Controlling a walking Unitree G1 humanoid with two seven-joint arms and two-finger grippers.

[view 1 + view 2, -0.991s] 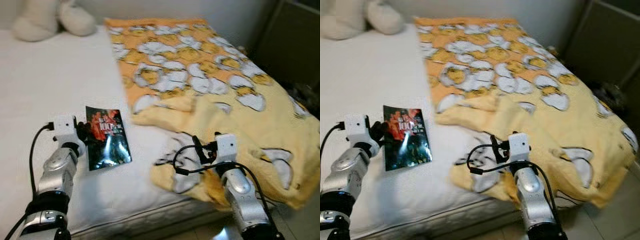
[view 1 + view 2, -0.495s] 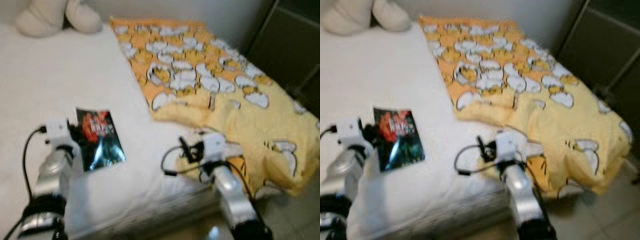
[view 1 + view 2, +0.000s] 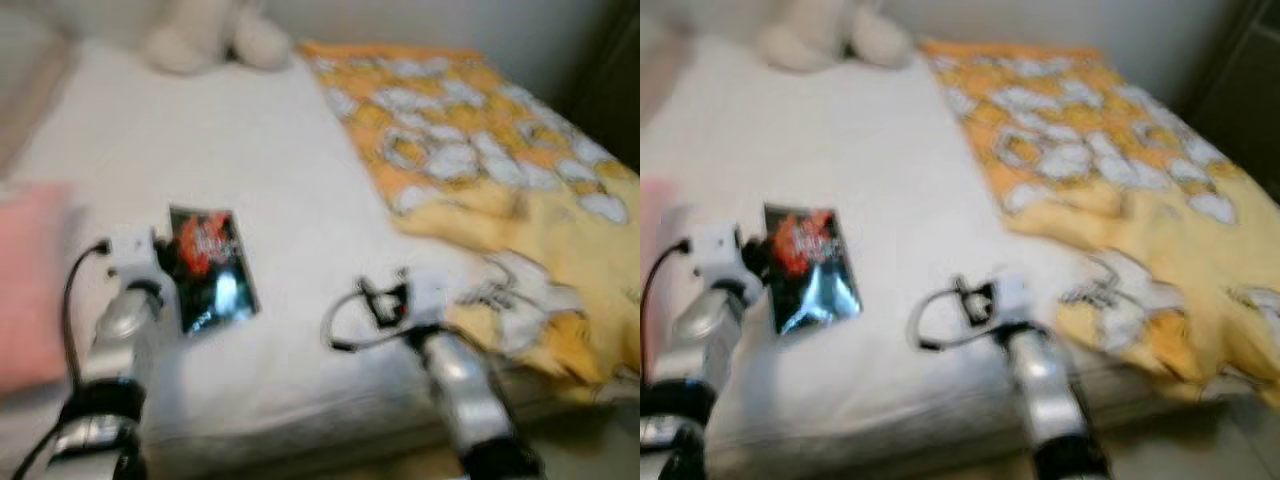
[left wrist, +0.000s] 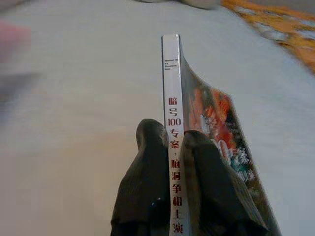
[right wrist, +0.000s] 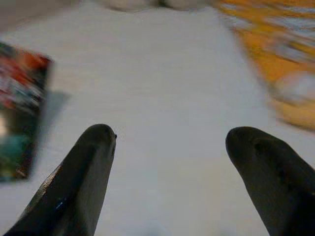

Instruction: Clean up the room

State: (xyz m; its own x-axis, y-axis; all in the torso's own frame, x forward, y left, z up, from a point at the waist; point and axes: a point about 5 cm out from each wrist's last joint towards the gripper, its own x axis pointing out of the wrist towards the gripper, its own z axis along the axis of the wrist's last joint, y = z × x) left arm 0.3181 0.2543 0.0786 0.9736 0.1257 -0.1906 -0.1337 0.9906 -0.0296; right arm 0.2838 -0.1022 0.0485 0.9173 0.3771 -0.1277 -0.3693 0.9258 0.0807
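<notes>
We are clenching the left gripper [image 4: 170, 147] jaws on a glossy dark book [image 3: 210, 268] (white spine); right gripper [image 5: 170, 142] jaws released over bare bed [image 3: 300, 200], blanket [image 3: 500, 150] beside.

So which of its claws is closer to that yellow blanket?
The right gripper: open, hovering over the white sheet just beside the yellow blanket. The left gripper is farther away, clamped on the book.
</notes>
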